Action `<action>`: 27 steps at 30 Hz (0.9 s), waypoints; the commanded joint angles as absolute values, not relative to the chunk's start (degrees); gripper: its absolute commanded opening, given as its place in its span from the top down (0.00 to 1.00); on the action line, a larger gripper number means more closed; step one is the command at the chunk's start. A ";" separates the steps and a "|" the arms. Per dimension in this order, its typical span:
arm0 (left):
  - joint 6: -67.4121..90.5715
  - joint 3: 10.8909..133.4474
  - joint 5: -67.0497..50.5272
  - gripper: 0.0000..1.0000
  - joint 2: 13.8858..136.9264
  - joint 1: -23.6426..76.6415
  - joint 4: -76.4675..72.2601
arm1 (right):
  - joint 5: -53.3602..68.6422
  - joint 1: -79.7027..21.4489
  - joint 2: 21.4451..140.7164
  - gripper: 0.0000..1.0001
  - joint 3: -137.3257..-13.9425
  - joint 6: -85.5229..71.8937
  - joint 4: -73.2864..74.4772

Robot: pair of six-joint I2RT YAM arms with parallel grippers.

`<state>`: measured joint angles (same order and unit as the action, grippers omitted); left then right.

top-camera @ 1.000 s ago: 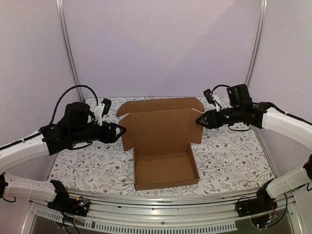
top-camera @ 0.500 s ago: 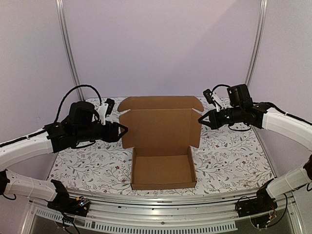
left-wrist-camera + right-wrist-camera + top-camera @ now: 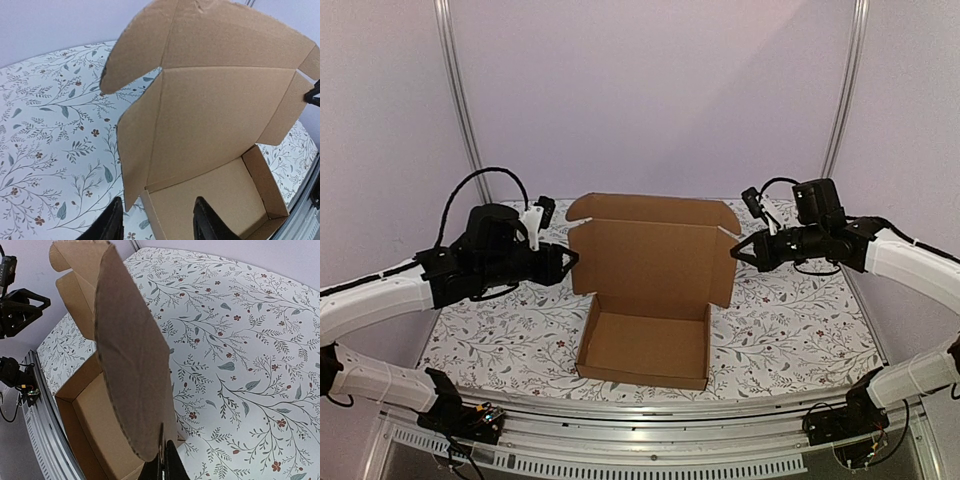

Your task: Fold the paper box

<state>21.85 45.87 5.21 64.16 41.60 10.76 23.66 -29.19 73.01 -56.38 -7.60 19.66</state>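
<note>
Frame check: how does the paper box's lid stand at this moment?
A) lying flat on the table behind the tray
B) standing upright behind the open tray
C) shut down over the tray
B: the paper box has its lid rising upright behind the tray, whose inside is open to view.

The paper box (image 3: 645, 300) is seen as plain brown corrugated cardboard, unprinted, and is set on the table (image 3: 500, 330) near the front edge, about midway across. Its tray (image 3: 645, 348) is already formed, with four low walls raised and the open side up, and is turned slightly askew. The lid (image 3: 650, 260) is stood upright from the tray's far wall. Its left flap (image 3: 582, 262) and right flap (image 3: 723, 270) are angled forward. The top flap (image 3: 655, 208), rounded at both ends, is creased at an angle to the lid.
</note>
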 commanded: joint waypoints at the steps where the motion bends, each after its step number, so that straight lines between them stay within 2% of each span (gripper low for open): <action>1: 17.96 48.93 12.33 0.52 65.92 40.87 11.08 | 25.25 -29.04 70.74 1.00 -55.21 -6.90 19.40; 9: 14.86 50.27 7.76 0.47 71.30 39.64 5.50 | 26.54 -29.22 70.49 1.00 -55.16 -6.85 19.55; 13: 15.32 50.19 3.92 0.49 73.35 37.58 3.53 | 26.88 -29.83 70.23 1.00 -54.93 -6.69 19.25; 19: 14.51 50.21 4.35 0.51 74.00 37.10 3.18 | 27.48 -30.15 69.84 1.00 -54.33 -6.67 18.85; 22: 14.50 49.71 2.98 0.56 73.99 36.97 1.98 | 27.60 -30.24 69.79 1.00 -54.23 -6.52 18.57; 27: 14.55 49.55 0.54 0.71 74.60 36.91 1.02 | 27.73 -30.37 69.80 1.00 -53.81 -7.15 16.98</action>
<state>14.87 48.93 3.14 73.67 37.69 3.05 26.59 -30.00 70.89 -54.68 -7.16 19.29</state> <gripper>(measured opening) 0.331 0.006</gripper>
